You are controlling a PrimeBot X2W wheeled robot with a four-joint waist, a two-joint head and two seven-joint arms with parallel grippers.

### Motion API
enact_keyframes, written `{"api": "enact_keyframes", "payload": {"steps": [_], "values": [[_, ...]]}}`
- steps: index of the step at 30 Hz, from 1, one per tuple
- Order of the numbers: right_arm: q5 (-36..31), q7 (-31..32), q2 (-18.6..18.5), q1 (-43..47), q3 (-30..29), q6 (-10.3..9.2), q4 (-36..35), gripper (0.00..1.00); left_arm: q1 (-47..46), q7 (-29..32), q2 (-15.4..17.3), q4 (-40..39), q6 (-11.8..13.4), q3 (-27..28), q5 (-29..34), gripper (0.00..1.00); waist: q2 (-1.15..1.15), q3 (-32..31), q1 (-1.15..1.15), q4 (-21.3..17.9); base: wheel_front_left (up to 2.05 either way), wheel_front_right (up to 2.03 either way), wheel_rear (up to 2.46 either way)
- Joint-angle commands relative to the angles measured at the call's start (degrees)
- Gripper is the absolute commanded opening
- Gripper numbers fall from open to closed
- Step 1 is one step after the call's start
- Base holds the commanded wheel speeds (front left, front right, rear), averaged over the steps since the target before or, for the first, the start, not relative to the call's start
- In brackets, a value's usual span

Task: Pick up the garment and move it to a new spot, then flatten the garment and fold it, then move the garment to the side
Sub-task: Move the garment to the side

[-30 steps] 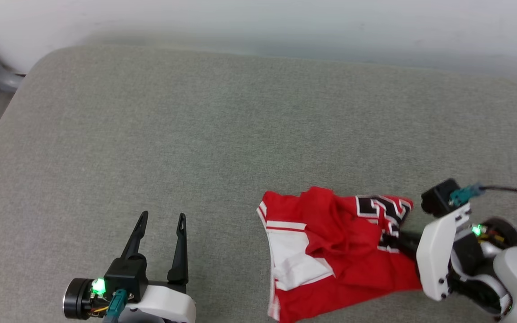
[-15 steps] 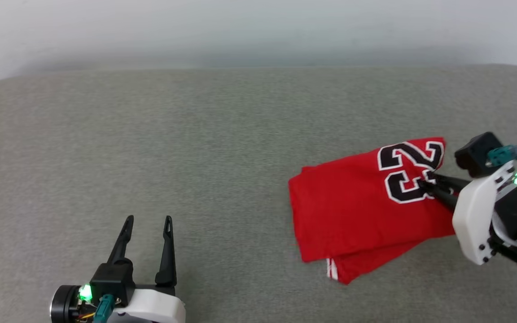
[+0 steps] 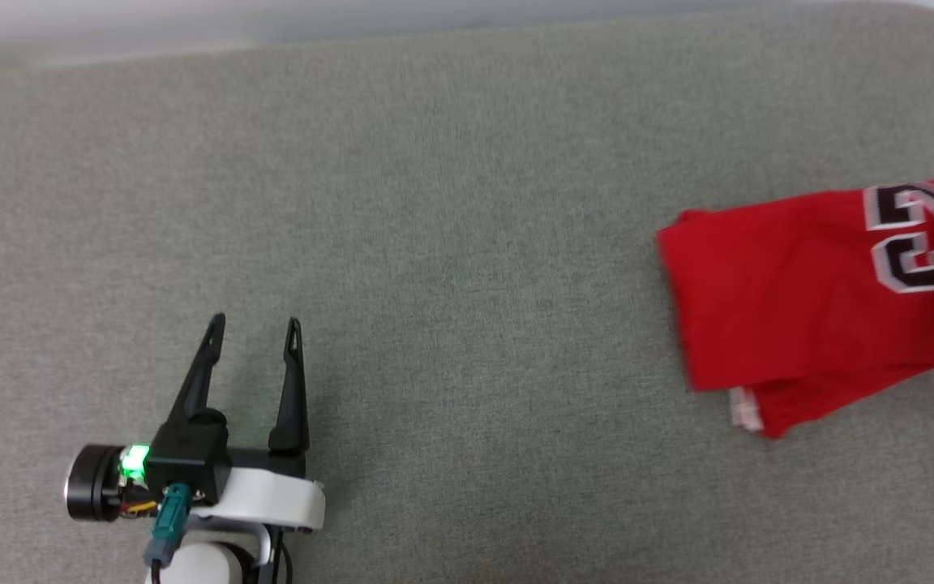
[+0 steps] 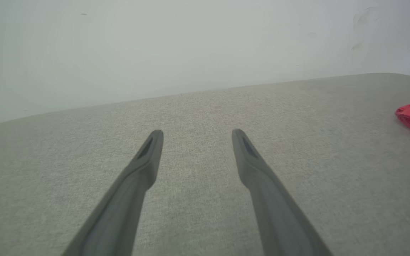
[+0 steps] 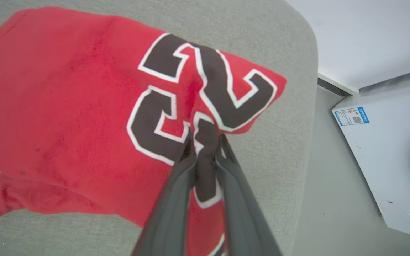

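Garment [image 3: 799,284] near cushion [image 3: 434,203] right edge, numerals clamped in right gripper [image 5: 205,142]; left gripper [image 3: 254,324] spread, empty, well apart leftward.

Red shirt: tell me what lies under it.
Grey cushion shows around the shirt; a striped lower layer peeks out beneath. Anything else under it is covered.

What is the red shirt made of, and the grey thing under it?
The shirt looks like soft knit cloth, matte and slightly fuzzy; it bunches where the right gripper pinches it. The grey surface looks like woven upholstery fabric: fine speckled weave, rounded corner, probably padded.
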Motion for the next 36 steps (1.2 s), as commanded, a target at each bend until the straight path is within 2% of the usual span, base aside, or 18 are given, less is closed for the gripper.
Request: {"api": "enact_keyframes", "payload": {"steps": [1,13,17,22,23,24,30,36], "values": [[-0.85,-0.77,-0.89,-1.53,-1.72,-0.11,1.98,0.00,-1.45,-0.13,0.30,-0.56,-0.26,-0.09,0.15,1.00,0.00,3.12,0.00,0.24,0.00,0.00,0.00],[-6.27,-4.95,-3.58,-5.94,-13.94,-0.11,18.16,0.00,-5.97,-0.13,0.55,-3.85,0.04,-2.19,1.06,1.00,0.00,11.33,0.00,3.11,0.00,0.00,0.00],[-8.94,-5.69,-3.66,-8.28,-17.60,-0.11,23.12,0.00,-6.97,-0.13,0.80,-4.64,0.37,-2.74,1.09,1.00,0.00,12.89,0.00,3.51,0.00,0.00,0.00],[-10.95,-5.82,-1.47,-9.91,-20.61,-0.11,27.28,0.00,-7.65,-0.13,1.19,-4.68,0.61,-2.98,0.82,1.00,0.00,13.16,0.00,3.66,0.00,0.00,0.00],[-11.46,-6.30,-1.02,-10.28,-21.43,-0.11,27.93,0.47,-7.66,-0.13,1.20,-4.53,0.74,-3.04,0.75,1.00,0.00,12.83,0.00,3.69,0.00,0.00,0.00],[-12.17,-6.76,-0.47,-10.31,-21.93,-0.11,28.42,1.00,-7.49,-0.13,1.22,-4.29,0.85,-3.06,0.69,1.00,0.00,12.31,0.00,3.68,0.00,0.00,0.00],[-16.09,-12.03,1.11,-7.60,-25.26,-0.11,28.88,1.00,-4.74,-0.13,0.89,-3.03,1.52,-3.39,-0.08,1.00,0.00,6.65,0.00,4.03,0.00,0.00,0.00],[-18.00,-22.67,4.82,-2.44,-29.69,-0.11,21.29,1.00,-0.15,-0.13,0.37,-2.37,2.18,-3.14,-0.94,1.00,0.00,0.34,0.00,4.48,0.00,0.00,0.00]]}}
